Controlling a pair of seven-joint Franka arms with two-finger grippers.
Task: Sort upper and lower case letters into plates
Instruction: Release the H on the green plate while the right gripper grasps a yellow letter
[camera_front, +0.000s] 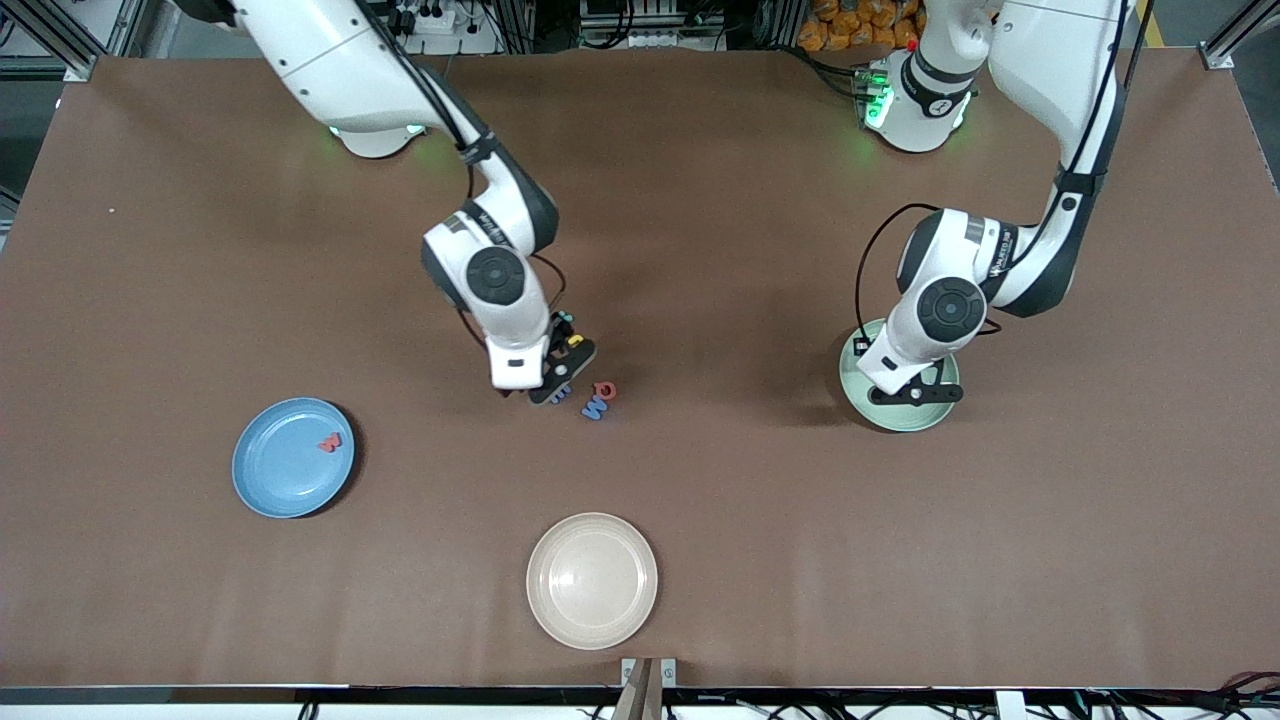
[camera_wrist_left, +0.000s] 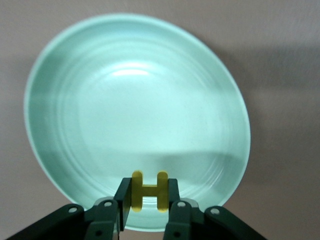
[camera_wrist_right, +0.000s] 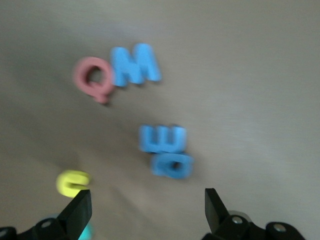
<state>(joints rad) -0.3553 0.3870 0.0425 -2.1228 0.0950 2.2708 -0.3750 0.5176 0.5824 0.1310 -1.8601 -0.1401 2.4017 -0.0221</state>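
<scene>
Gripping a yellow letter H (camera_wrist_left: 149, 191) between its fingers, the left gripper (camera_wrist_left: 148, 210) hangs over the pale green plate (camera_front: 895, 412), which sits toward the left arm's end of the table (camera_front: 760, 560). At mid-table, the right gripper (camera_wrist_right: 147, 207) hovers with its jaws spread wide and nothing between them, just above a loose cluster of letters. Under it lie a red Q (camera_wrist_right: 91, 77) touching a blue M (camera_wrist_right: 135, 64), a blue E (camera_wrist_right: 163, 138) against another blue letter (camera_wrist_right: 172, 165), a small yellow letter (camera_wrist_right: 73, 181), and a teal piece (camera_wrist_right: 86, 231) largely hidden by a finger. Toward the right arm's end, the blue plate (camera_front: 275, 480) holds one red letter (camera_front: 329, 441). A cream plate (camera_front: 592, 620) lies nearest the front camera.
</scene>
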